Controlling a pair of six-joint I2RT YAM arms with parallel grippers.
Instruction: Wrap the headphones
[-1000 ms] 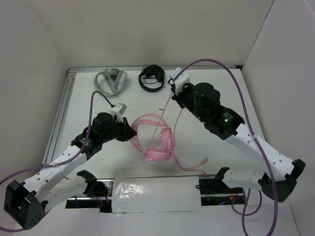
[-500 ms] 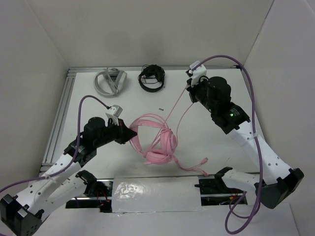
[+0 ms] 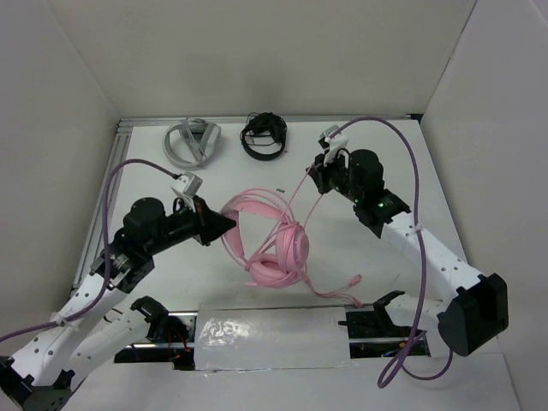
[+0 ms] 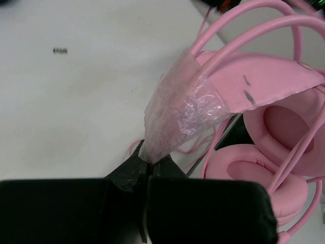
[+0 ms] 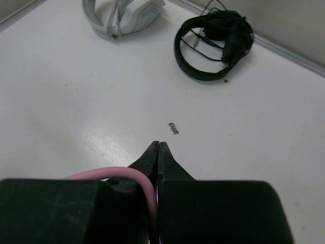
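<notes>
The pink headphones (image 3: 278, 253) hang tilted at the table's middle, their earcups (image 4: 284, 122) low. My left gripper (image 3: 229, 224) is shut on clear plastic film (image 4: 180, 109) that wraps the padded headband; its tips (image 4: 150, 157) pinch the film's end. My right gripper (image 3: 315, 169) is behind and to the right of the headphones, shut on the thin pink cable (image 3: 300, 193). In the right wrist view the cable (image 5: 137, 175) curves in between the closed jaws (image 5: 159, 145). The cable's loose end (image 3: 355, 278) lies on the table at the front right.
Grey headphones (image 3: 193, 141) and black headphones (image 3: 263, 137) lie at the back of the table; both also show in the right wrist view, grey (image 5: 122, 12) and black (image 5: 213, 43). A clear plastic sheet (image 3: 270, 338) lies along the front edge. A metal rail (image 3: 103, 205) runs down the left side.
My left gripper has raised the headband, and the headphones now hang more upright. My right gripper swung right, then came back left and nearer, still holding the cable.
</notes>
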